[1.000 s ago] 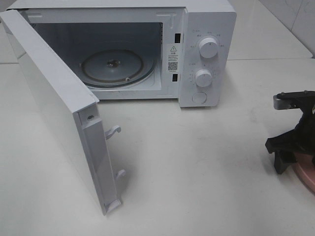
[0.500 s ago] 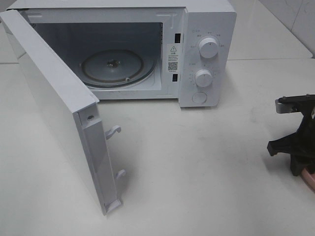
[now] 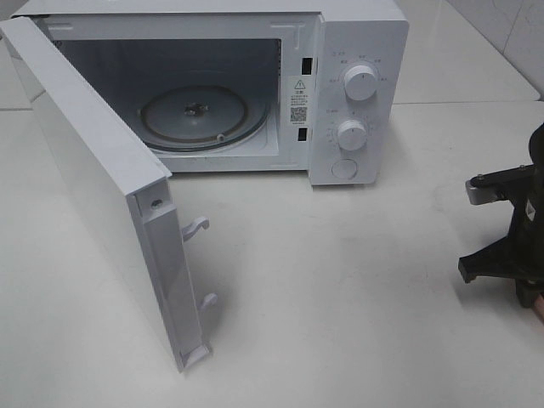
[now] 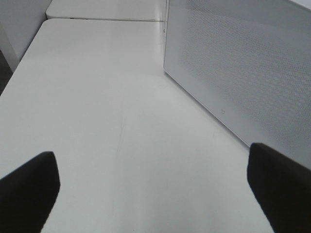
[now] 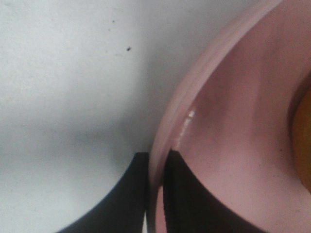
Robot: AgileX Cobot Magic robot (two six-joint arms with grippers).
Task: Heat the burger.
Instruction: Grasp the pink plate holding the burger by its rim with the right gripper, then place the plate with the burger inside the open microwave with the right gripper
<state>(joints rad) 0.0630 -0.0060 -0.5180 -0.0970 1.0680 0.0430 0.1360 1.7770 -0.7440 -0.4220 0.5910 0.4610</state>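
Burger (image 5: 305,145) barely shows: orange-brown sliver on pink plate (image 5: 233,121), at right edge of worktop (image 3: 340,280). Bun colour only, layers hidden. Right gripper (image 5: 156,199) jaws nearly together, clamped on plate rim. Left gripper (image 4: 150,165) jaws wide apart, holding nothing, over worktop beside open microwave door (image 4: 233,73).

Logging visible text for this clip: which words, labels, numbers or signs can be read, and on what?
No word reads clearly.
The sticker on the microwave: warning triangle and QR code; print too small.
Marks around the upper knob and lower knob: too blurred.
Wrist views: no text.
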